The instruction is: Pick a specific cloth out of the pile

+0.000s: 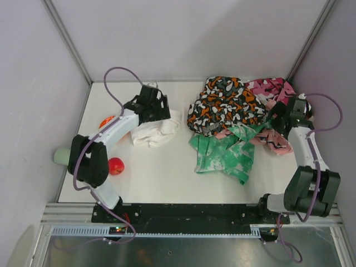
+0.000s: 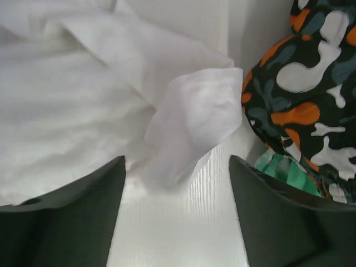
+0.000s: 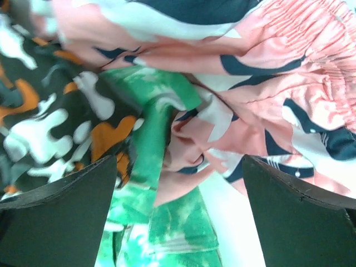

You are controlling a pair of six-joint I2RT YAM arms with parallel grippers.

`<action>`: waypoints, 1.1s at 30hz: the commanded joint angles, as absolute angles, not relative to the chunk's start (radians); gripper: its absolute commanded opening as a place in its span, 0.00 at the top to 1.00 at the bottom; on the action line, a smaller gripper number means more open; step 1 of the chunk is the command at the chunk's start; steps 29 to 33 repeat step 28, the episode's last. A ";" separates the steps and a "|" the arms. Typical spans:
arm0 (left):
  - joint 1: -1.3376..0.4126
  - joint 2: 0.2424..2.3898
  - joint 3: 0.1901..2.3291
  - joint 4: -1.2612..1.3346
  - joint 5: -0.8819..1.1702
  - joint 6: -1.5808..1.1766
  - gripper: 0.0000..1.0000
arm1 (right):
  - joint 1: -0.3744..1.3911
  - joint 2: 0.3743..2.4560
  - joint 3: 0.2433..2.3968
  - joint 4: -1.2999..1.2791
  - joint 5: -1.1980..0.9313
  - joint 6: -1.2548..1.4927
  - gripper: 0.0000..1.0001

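The plain white cloth [image 1: 158, 129] lies crumpled on the table left of centre, apart from the pile [image 1: 233, 119]. My left gripper [image 1: 160, 108] hangs open just above its far edge; in the left wrist view the white cloth [image 2: 83, 111] covers the left and middle of the frame and a folded corner lies between the open fingers [image 2: 72, 211]. The pile holds an orange-black-white cloth [image 1: 225, 104], a pink cloth [image 1: 272, 92] and a green mottled cloth [image 1: 225, 150]. My right gripper [image 1: 276, 118] is open at the pile's right side, over pink [image 3: 267, 83] and green [image 3: 161, 183] folds.
A red ball [image 1: 115, 166] lies by the left arm's elbow, and an orange-red object [image 1: 105, 121] peeks out under that arm. A pale green cylinder [image 1: 62, 156] sits at the table's left edge. Walls close in at left, back and right.
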State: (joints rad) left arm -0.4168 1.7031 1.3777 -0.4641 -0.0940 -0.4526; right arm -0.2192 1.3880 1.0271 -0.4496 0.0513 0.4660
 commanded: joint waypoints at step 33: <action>-0.416 0.653 0.956 -0.818 -0.260 -0.663 0.00 | 0.035 0.631 0.865 -0.642 -0.134 0.416 0.01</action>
